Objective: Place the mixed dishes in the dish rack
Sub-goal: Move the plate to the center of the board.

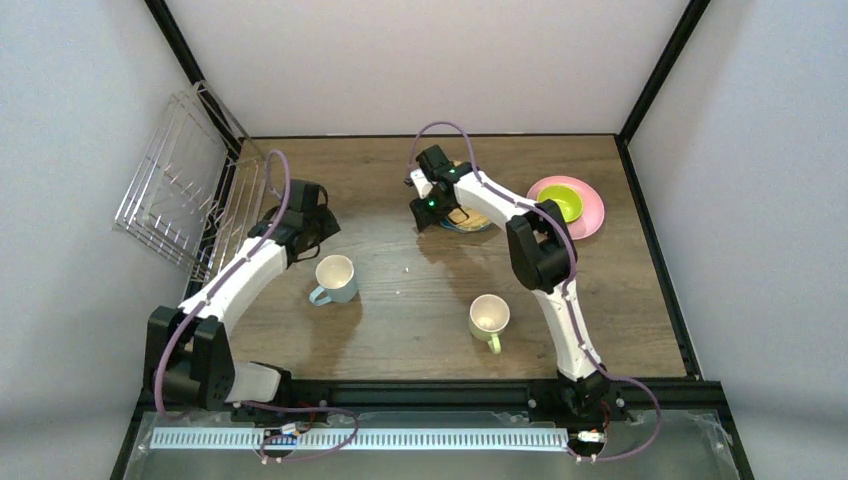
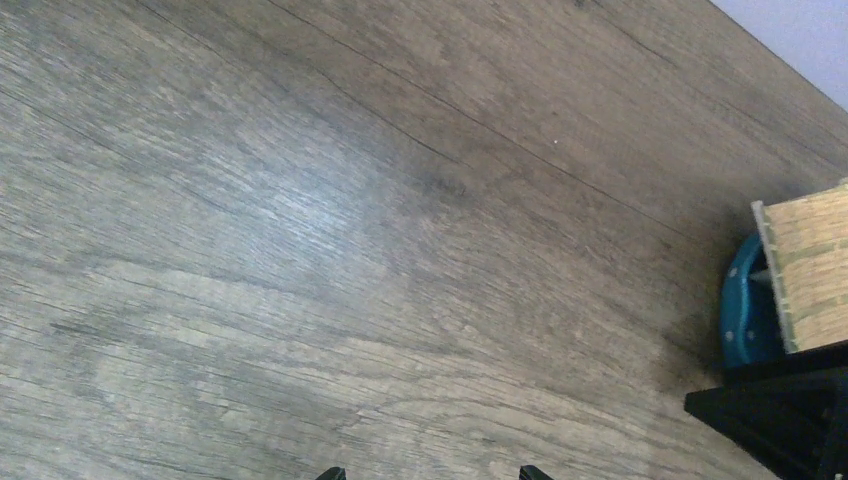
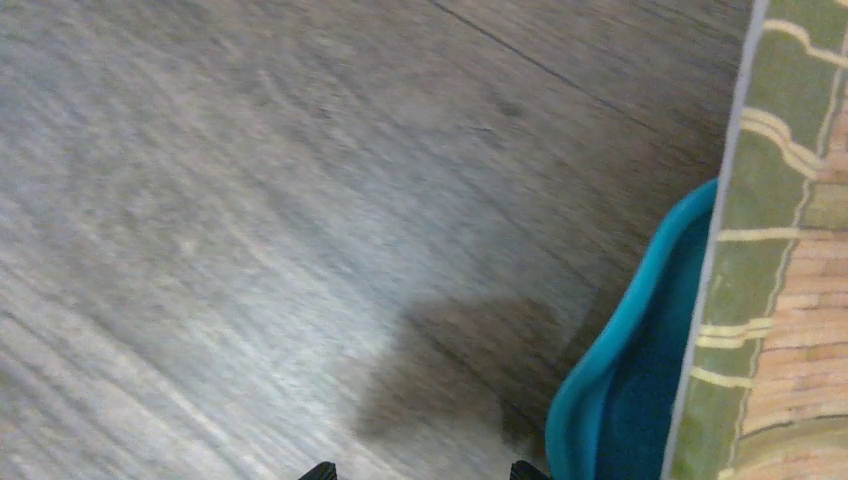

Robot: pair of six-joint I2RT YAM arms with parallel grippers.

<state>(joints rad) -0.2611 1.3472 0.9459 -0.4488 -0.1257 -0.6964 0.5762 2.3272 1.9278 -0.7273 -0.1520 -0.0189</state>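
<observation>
From above, the right gripper (image 1: 437,205) hangs wide open by the tan woven-look plate (image 1: 480,218); the dish rack (image 1: 180,185) leans at the far left, well apart. The left gripper (image 1: 305,218), open and empty, hovers near the rack. Its wrist view shows bare table (image 2: 300,250) beneath, with the teal dotted plate (image 2: 742,320) off to the right. In the right wrist view both rims lie right of the open jaws, so I'd shift right and pinch only the tan rim.
</observation>
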